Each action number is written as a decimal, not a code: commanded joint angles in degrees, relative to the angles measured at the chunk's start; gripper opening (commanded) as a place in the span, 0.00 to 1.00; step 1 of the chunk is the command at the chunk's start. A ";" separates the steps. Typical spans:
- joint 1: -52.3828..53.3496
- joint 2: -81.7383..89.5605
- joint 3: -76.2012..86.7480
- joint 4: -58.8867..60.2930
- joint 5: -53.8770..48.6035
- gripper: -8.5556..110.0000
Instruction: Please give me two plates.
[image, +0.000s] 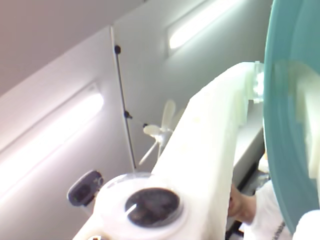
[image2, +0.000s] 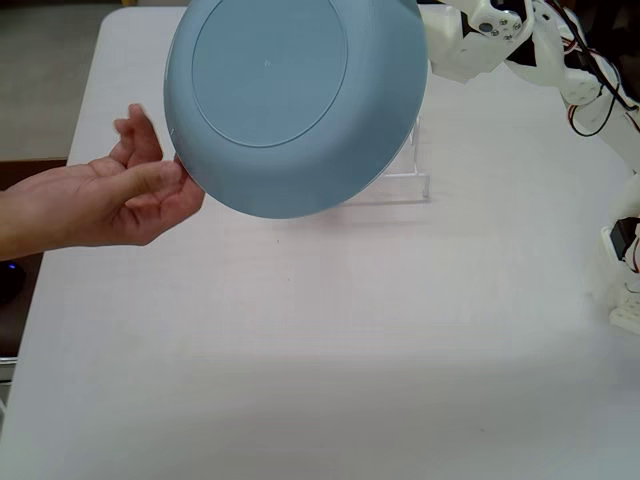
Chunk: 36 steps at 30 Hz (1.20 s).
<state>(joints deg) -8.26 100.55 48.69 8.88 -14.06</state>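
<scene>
The round, smooth, light blue plastic plate (image2: 296, 103) is the landmark here. In the fixed view it hangs in the air above the white table (image2: 330, 330), tilted so that its underside faces the camera, and it is the nearest thing to the lens. Only this one plate is in view; a yellow one does not show.

I judge the plate to be light and stiff, but its surface looks glossy, so it may slip. It probably does not break easily. The best place to take it is the rim, with the thumb on one face and the other digits on the other.

Just left of the plate, a bare human hand (image2: 130, 195) is open with the palm up, and its fingertips are touching or almost touching the lower left rim.

At the upper right of the plate the white robot arm (image2: 480, 40) comes in. The gripper (image: 280, 95) seems to hold the plate by its rim: in the wrist view one white finger (image: 210, 150) lies along one face and a pale shape shows through the blue plastic. So the claw looks clamped on the rim.

Behind the plate, lower on the table, stands a clear acrylic rack (image2: 405, 180).
</scene>
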 joint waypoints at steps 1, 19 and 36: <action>0.26 0.70 -1.05 -1.93 -0.18 0.07; 2.46 2.99 0.53 16.17 -5.10 0.51; 4.13 33.49 31.03 26.28 -9.40 0.52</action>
<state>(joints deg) -4.66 123.22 73.30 35.07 -23.29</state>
